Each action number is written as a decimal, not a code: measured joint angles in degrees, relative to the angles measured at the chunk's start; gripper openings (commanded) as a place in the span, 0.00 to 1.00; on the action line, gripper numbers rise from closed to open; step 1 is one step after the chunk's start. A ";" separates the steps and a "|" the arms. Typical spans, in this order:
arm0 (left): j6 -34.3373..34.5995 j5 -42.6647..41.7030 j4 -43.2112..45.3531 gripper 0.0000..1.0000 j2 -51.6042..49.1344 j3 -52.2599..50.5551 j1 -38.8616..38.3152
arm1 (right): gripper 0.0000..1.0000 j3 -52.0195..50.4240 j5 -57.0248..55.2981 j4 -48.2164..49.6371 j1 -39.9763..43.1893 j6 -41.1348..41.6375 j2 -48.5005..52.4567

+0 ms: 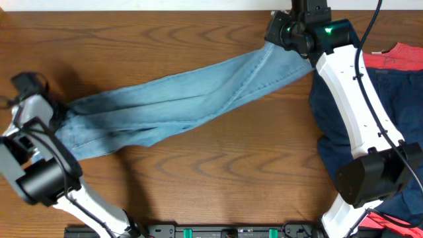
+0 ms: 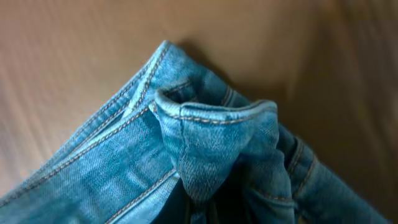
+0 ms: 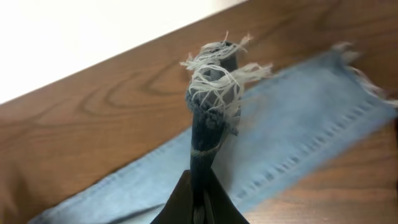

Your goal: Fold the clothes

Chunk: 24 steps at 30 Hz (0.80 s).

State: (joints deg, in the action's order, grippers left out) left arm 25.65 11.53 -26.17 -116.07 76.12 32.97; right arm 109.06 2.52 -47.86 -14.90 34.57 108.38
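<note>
The light-blue jeans [image 1: 192,99] lie stretched across the wooden table from lower left to upper right. My left gripper [image 1: 53,116] is shut on the waistband end; the left wrist view shows the bunched waistband [image 2: 211,137] with bare wood above it, and the fingertips pinching the denim at the bottom edge. My right gripper [image 1: 291,36] is shut on the frayed hem [image 3: 214,81], held well above the table. A dark navy garment [image 1: 390,125] and a coral-red T-shirt [image 1: 400,58] lie at the right.
The right arm [image 1: 350,99] crosses over the navy garment. Another bit of red cloth [image 1: 380,221] shows at the bottom right. The table's far edge meets a white wall [image 3: 74,37]. Bare wood [image 1: 218,172] lies in front of the jeans.
</note>
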 measured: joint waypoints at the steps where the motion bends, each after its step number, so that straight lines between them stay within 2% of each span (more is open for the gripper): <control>1: -0.48 0.00 -4.17 0.06 -0.44 2.40 -0.94 | 0.03 0.00 -0.33 -0.04 0.04 0.04 0.00; 5: -1.73 0.07 -18.69 0.06 -0.74 11.72 -2.60 | 0.02 0.00 -2.32 -0.09 0.44 0.42 0.00; 10: -1.51 -0.50 -31.17 0.06 1.20 19.76 0.00 | 0.01 0.00 -3.82 -0.42 3.52 0.59 0.00; 19: -1.44 -5.84 -48.26 0.06 14.43 21.51 4.37 | 0.01 0.00 -4.50 -2.43 12.59 -0.04 0.02; 24: -1.51 -7.65 -59.04 0.06 16.41 21.70 4.26 | 0.01 0.00 -4.55 -4.09 14.47 -0.87 0.02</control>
State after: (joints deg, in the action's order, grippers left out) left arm 24.14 3.88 -85.21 -99.66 97.82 37.23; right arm 109.06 -2.02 -51.94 -0.43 33.69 108.40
